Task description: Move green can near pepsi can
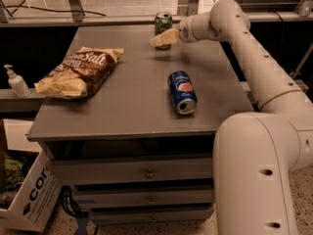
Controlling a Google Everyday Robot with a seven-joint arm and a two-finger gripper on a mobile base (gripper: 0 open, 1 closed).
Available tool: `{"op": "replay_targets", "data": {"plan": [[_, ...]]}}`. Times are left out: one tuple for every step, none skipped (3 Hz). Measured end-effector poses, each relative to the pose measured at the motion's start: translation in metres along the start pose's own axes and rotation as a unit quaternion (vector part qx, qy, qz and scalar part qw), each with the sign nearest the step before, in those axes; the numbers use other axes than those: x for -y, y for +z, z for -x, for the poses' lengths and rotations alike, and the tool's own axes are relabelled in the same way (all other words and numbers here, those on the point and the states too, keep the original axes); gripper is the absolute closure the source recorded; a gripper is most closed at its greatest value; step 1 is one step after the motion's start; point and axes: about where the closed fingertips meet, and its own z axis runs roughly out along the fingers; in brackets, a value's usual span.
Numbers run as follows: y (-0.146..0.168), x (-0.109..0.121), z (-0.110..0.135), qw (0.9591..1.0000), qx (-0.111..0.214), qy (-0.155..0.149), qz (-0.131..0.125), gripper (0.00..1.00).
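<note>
The green can [163, 20] stands upright at the far edge of the grey table [122, 106], near the middle. The pepsi can [181, 91] lies on its side on the right part of the table, its silver end facing the front. My gripper [163, 37] reaches in from the right on the white arm [244, 43]. It sits in front of the lower part of the green can and covers it. I cannot tell whether it touches the can.
A brown and yellow chip bag [78, 71] lies on the left of the table. A soap dispenser bottle [16, 81] stands on a ledge to the left. A cardboard box [29, 195] sits on the floor at lower left. Drawers [146, 173] are under the tabletop.
</note>
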Motion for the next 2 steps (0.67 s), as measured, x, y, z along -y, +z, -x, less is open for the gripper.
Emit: {"op": "replay_targets", "data": {"plan": [[0.0121,-0.0001,0.0098,0.9991,0.029,0.027,0.015,0.18],[0.0110,0.0024,0.0176,0.9984,0.042,0.033,0.021,0.42]]}}
